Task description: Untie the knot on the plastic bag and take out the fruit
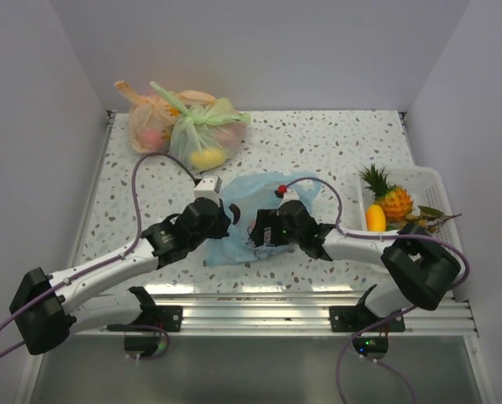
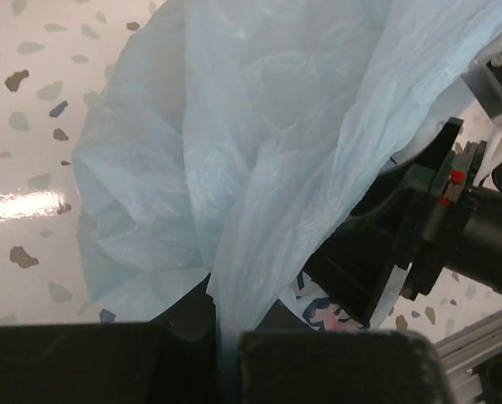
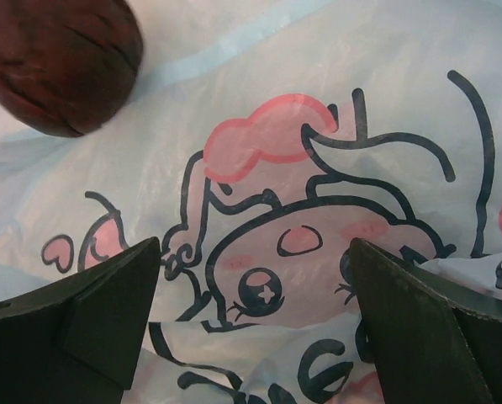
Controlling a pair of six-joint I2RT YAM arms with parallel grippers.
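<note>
Left arm (image 1: 108, 268) and right arm (image 1: 358, 242) each have white tubular links joined by bulky black joint housings (image 1: 39, 310). A purple cable (image 1: 137, 198) loops along each arm. The left wrist carries a white block (image 1: 206, 188). The right wrist shows a small red marker (image 1: 282, 190), possibly a button. The right claw (image 3: 255, 252) has matte black, wedge-shaped fingers (image 3: 99, 328).

plastic bag (image 3: 377, 59) light blue, cartoon print (image 3: 301, 252) pink-and-black; fruit (image 3: 57, 59) dark brown; table (image 1: 318, 143) white, speckled.
</note>
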